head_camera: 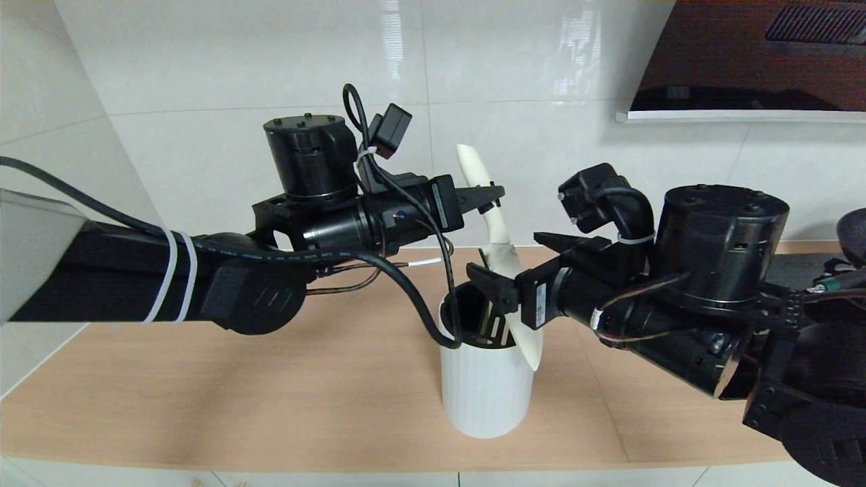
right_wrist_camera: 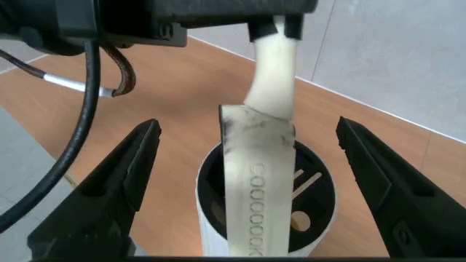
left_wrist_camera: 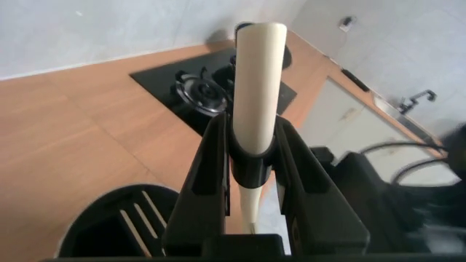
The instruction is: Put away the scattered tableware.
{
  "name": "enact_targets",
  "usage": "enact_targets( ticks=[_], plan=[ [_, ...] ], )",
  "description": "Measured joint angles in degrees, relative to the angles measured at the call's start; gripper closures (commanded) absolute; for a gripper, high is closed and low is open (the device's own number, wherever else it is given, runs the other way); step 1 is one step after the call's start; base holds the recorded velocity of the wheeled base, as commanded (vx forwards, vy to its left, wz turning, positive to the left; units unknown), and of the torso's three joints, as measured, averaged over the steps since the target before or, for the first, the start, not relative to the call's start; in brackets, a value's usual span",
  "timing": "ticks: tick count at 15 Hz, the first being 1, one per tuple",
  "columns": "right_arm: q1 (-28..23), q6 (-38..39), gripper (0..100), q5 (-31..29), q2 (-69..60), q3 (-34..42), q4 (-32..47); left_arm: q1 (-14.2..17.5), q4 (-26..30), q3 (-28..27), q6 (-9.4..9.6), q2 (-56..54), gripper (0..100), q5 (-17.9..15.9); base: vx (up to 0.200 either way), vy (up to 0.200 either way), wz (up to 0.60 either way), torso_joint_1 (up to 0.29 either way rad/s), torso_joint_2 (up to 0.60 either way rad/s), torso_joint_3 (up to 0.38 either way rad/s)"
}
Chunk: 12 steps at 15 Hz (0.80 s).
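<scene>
Mid-frame, left hand (head_camera: 484, 199) grips the white knife (head_camera: 501, 238) above the ribbed utensil holder (head_camera: 484, 396); right hand (head_camera: 507, 256) gapes around it.

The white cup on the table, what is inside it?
Inside the white cup is a black insert with slots. The knife in the left pincer hangs across the opening, hiding part of it and the bottom.

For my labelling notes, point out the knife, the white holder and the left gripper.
knife (head_camera: 506, 260), head view, on its blade.
white holder (head_camera: 484, 396), head view, on its outer wall.
left gripper (head_camera: 488, 199), head view, between its fingertips.
</scene>
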Motion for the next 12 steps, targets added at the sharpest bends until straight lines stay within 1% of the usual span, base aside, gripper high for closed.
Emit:
enact_targets(
  ticks=[2,3,4,5,6,7,8,9,10,11,12],
  plan=[
    [-1.87,0.11,0,-0.46,-2.61,1.35,-0.17,0.01,0.01,0.04,0.18,-2.19,100,0.18,0.000,0.000,0.00,0.000,0.00,0.000],
    [-4.18,0.13,0,-0.54,-4.24,2.29,-0.24,0.01,0.04,0.33,0.99,-3.85,100,0.24,0.000,0.000,0.00,0.000,0.00,0.000],
    [-6.97,0.24,0,-0.44,-5.75,3.01,-0.22,0.04,0.09,0.69,2.49,-5.47,100,0.30,0.000,0.000,0.00,0.000,0.00,0.000],
    [-10.97,0.66,0,0.13,-6.97,3.58,-0.16,0.37,0.23,1.52,5.42,-7.27,100,0.33,0.000,0.000,0.00,0.000,0.00,0.000],
    [-14.91,1.33,0,0.85,-7.74,3.94,-0.06,0.80,0.33,2.46,7.80,-8.57,100,0.35,0.000,0.000,0.00,0.000,0.00,0.000],
    [-19.13,2.86,0,1.97,-8.23,4.79,0.09,1.27,0.63,3.50,11.74,-9.70,100,0.49,0.000,0.000,0.00,0.000,0.00,0.000],
    [-21.69,3.83,0,2.66,-8.29,6.03,0.28,1.50,1.07,4.50,16.66,-10.34,100,1.50,0.000,0.000,0.00,0.000,0.00,0.000],
    [-22.88,4.10,0,2.85,-8.23,6.80,0.33,1.57,1.62,5.66,22.28,-10.78,100,4.57,0.000,0.000,0.00,0.000,0.00,0.000],
    [-23.52,4.16,0,2.93,-8.18,7.11,0.27,1.63,1.80,6.34,24.22,-11.07,100,6.62,0.000,0.000,0.00,0.000,0.00,0.000],
    [-23.81,4.14,0,2.94,-8.13,7.30,0.24,1.61,1.71,6.81,25.04,-11.39,100,7.52,0.000,0.000,0.00,0.000,0.00,0.000],
    [-23.98,4.16,0,2.94,-8.13,7.39,0.24,1.49,1.71,6.97,25.34,-11.50,100,7.66,0.000,0.000,0.00,0.000,0.00,0.000]
  ],
)
